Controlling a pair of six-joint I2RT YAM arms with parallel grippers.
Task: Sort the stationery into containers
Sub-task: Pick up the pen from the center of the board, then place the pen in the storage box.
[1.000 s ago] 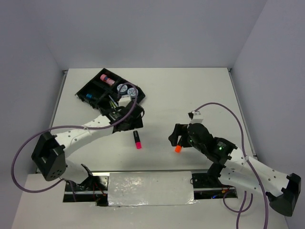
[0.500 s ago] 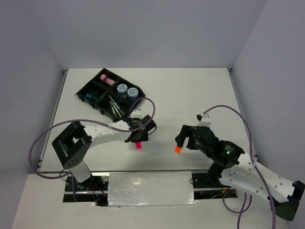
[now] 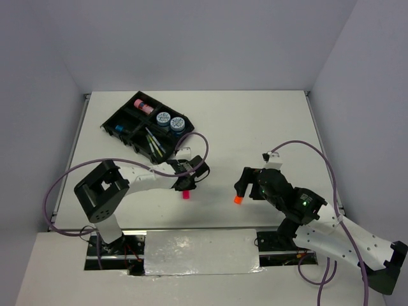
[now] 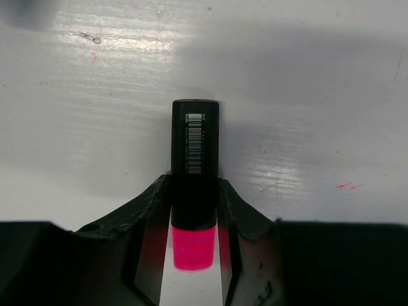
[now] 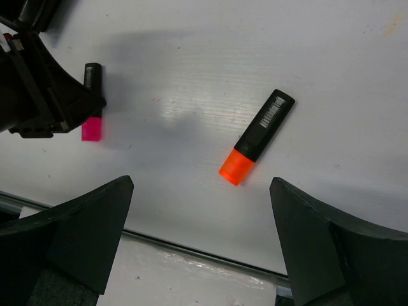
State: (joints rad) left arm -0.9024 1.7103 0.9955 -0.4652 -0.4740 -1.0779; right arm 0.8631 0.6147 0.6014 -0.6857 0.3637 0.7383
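Hovering nearest, right gripper (image 5: 201,185), fingers spread wide, hangs above orange highlighter (image 5: 257,137). Beside it, left gripper (image 4: 194,197) pinches pink highlighter (image 4: 194,153) at barrel-cap joint, flat on table (image 3: 255,121). Light, stiff, prob. slick plastic: grip across barrel. Black tray (image 3: 121,111) lies beyond, well apart.

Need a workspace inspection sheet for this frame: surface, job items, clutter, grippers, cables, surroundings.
Surface: white table; faint scuffs and pink marks in the left wrist view.
Job's things: pink highlighter and orange highlighter lie on the table. Black tray holds two tubs, pens, pink-capped tube and blue highlighter.
Clutter: nothing seen.
Grippers: left gripper has fingers against both sides of the pink highlighter. Right gripper is open and empty, above the orange highlighter.
Cables: purple left cable and right cable loop off the arms, clear of the items.
Surroundings: grey walls on three sides.
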